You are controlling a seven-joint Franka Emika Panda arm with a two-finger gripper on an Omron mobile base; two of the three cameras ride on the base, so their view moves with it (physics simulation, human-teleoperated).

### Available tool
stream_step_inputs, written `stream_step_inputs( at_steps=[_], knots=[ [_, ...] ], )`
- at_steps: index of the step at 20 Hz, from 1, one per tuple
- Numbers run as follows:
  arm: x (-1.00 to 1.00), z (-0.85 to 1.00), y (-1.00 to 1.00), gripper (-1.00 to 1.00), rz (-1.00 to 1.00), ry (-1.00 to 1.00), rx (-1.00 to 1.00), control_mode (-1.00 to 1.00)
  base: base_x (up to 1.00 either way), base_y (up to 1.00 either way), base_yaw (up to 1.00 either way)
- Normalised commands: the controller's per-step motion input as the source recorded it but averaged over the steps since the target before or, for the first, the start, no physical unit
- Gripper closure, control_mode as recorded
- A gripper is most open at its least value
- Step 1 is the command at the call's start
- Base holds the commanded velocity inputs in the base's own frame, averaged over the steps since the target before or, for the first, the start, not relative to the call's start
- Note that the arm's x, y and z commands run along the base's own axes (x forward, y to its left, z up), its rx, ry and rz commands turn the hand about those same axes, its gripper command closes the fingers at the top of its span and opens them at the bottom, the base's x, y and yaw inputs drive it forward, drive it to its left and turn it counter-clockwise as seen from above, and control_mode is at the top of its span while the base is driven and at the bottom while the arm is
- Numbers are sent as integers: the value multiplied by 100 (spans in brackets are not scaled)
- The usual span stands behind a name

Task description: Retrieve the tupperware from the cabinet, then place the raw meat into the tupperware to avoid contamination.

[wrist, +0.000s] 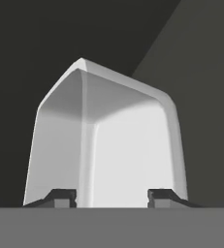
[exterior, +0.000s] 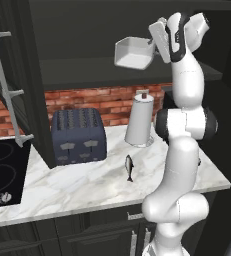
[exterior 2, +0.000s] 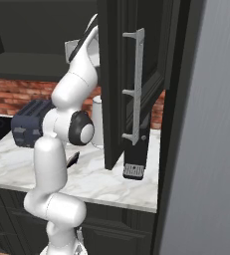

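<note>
The white arm reaches up into the dark charcoal wall cabinet [exterior: 87,30], whose panelled door [exterior 2: 131,74] with its long silver bar handle [exterior 2: 136,87] hangs open to the right. Its gripper [exterior: 152,45] is at the near right edge of the shallow white rectangular tupperware [exterior: 133,53] – the container is tilted, its open top tipped toward the room, by the dark inner shelf [exterior: 77,70]. In the hand view the two dark fingertips [wrist: 60,197] stand either side of the tupperware's [wrist: 108,145] near wall, close against it; whether they are actually clenched on it or merely set around it I cannot tell.

Down on the white marble surface [exterior: 77,185] the small slim dark fish [exterior: 129,167] lies by itself, tail toward the front edge, between the dark blue toaster [exterior: 78,135] and the arm's lower body. Just behind it stands a white paper-towel roll [exterior: 139,122] on its upright holder, against the red brick wall [exterior: 87,102]. A black cooktop [exterior: 4,172] takes up the far left of the surface.
</note>
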Motion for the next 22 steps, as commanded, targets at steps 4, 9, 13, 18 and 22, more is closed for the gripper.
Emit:
stream_step_inputs(
  at_steps=[4,9,13,18,22],
  knots=[
    [0,-13,10,100,0,3,0,-100,0,0,0],
    [-10,-15,1,100,-2,3,0,-100,0,0,0],
    [-27,-13,1,100,-8,1,1,-100,0,0,0],
    [-31,0,0,100,-10,-4,0,-100,0,0,0],
    [-27,0,2,100,-9,-6,0,-100,0,0,0]
  ],
)
